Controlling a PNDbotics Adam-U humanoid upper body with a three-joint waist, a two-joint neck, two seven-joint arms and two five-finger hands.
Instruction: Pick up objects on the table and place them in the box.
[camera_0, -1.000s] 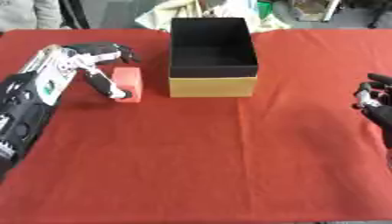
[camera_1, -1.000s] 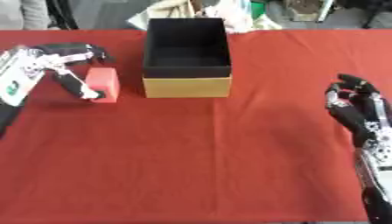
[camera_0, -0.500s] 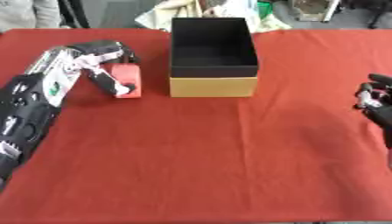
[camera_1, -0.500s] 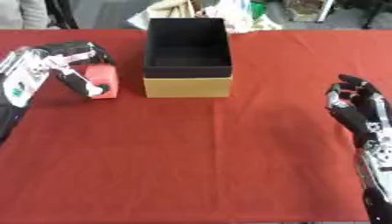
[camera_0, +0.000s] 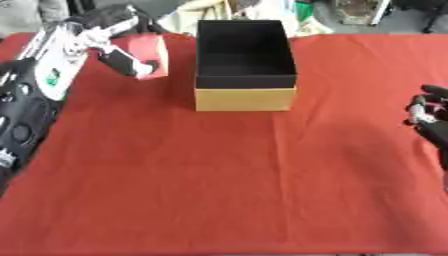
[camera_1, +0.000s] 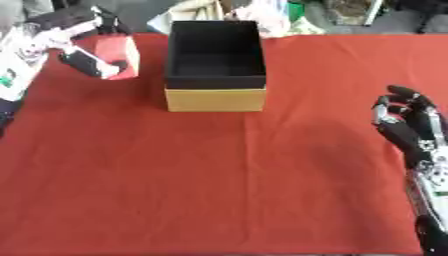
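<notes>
Left hand (camera_0: 112, 37) curled round red block (camera_0: 144, 54), held left of box (camera_0: 243, 62). Right hand (camera_1: 404, 125) far right of box, fingers relaxed, fully shown only in right eye view.

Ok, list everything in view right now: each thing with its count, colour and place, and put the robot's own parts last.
Block: one, red, held in the left hand to the left of the box.
Box: one, tan outside and black inside, open top, far middle of the table.
Tablecloth: one, red, covering the table.
Clutter: several pale and green things beyond the far edge, too unclear to name.
Left hand: one, black and silver, upper left, fingers curled round the block.
Right hand: one, black, right edge, open and idle with fingers up.
</notes>
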